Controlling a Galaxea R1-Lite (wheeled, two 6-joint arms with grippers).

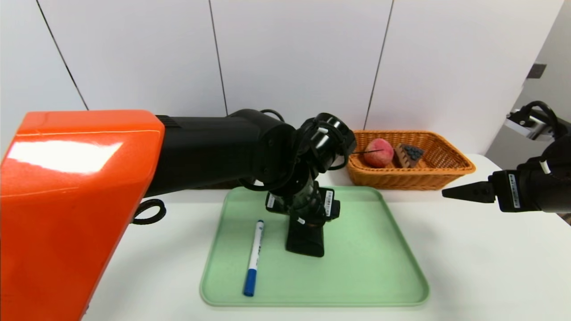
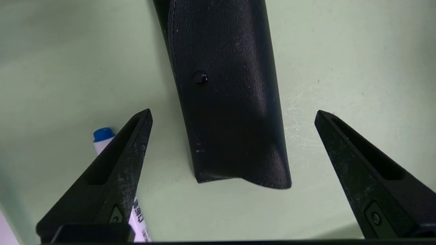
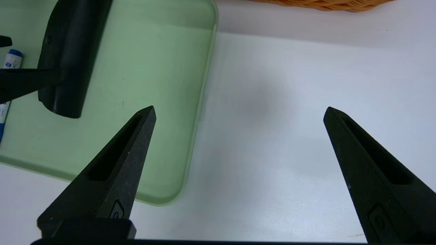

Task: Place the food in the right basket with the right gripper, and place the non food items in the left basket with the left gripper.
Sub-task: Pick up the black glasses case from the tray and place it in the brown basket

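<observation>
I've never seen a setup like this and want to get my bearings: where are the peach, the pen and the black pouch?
Peach [image 1: 378, 154]: head view, its rosy side.
Pen [image 1: 255, 249]: head view, white barrel.
Black pouch [image 2: 231, 98]: left wrist view, its middle.

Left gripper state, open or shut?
Open: in the left wrist view the left gripper has its fingers wide apart over the black pouch, gripping nothing.

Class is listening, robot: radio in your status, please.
Left claw open above black folded pouch; right claw open, idle, right of green tray. White blue-capped pen beside pouch. Nothing seen blocking.
</observation>
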